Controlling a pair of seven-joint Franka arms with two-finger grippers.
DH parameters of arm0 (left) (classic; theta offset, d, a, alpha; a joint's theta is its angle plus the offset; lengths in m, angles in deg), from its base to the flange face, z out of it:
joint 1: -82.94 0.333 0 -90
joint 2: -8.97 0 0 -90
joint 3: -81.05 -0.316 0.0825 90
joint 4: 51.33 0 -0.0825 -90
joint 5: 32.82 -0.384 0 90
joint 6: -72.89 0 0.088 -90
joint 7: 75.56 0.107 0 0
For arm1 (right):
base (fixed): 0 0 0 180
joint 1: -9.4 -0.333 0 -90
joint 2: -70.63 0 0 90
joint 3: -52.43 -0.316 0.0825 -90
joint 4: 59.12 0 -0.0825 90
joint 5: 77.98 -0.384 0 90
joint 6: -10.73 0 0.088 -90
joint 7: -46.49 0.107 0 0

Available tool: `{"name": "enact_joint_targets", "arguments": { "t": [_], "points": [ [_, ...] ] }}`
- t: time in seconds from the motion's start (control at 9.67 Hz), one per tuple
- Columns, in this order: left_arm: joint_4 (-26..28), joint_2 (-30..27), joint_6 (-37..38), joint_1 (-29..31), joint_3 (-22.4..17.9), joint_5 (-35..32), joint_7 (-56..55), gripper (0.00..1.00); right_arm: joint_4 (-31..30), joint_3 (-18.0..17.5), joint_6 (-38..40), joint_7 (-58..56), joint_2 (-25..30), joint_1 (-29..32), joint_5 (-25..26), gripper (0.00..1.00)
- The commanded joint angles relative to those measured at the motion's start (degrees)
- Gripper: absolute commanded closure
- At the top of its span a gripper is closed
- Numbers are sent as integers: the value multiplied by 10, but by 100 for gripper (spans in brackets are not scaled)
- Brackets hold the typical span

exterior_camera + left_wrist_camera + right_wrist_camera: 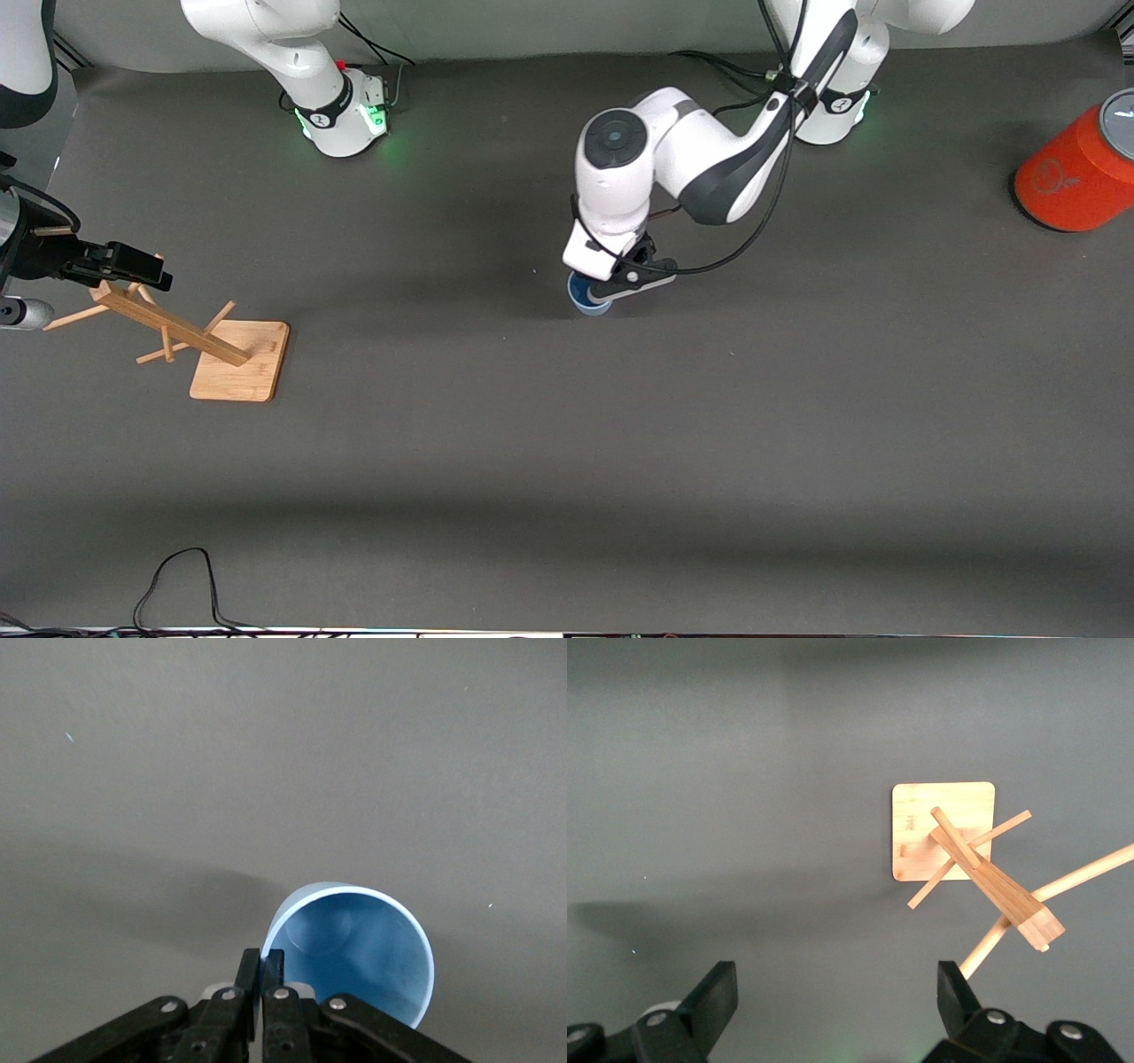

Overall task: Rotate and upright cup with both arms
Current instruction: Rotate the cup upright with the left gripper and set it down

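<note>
Now, cup point(588, 296): mid-bench, hanging upright, its rim pinched in my left claw point(262, 967).
Left claw: clenched on the cup's rim.
Right claw point(837, 992): released, waiting over the wooden rack point(232, 351), right arm's end.

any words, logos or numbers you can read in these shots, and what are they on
No text can be read anywhere.
Orange-red can: a faint round emblem on its side, too blurred to read.
Arm bases: small dark marks, too small to read.
Cup, wooden peg stand and table: no markings.
</note>
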Motion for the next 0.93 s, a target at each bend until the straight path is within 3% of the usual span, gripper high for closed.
{"name": "enact_joint_targets", "arguments": {
  "t": [0.0,0.31,0.62,0.72,0.83],
  "points": [
    [118,-58,-121,-13,5,10,-90,100,5,9,-1,-12,-4,-10,7,0],
    [113,-22,-130,-57,2,-22,-158,100,5,8,-4,-12,-4,-16,5,0],
    [93,16,-128,-57,3,-74,-205,100,-16,8,-38,-47,6,-18,6,0],
    [90,20,-125,-56,3,-74,-204,69,-28,9,-46,-52,11,-18,6,0],
    [83,19,-115,-55,3,-74,-204,20,-27,9,-46,-53,11,-17,6,0]
  ]
}}
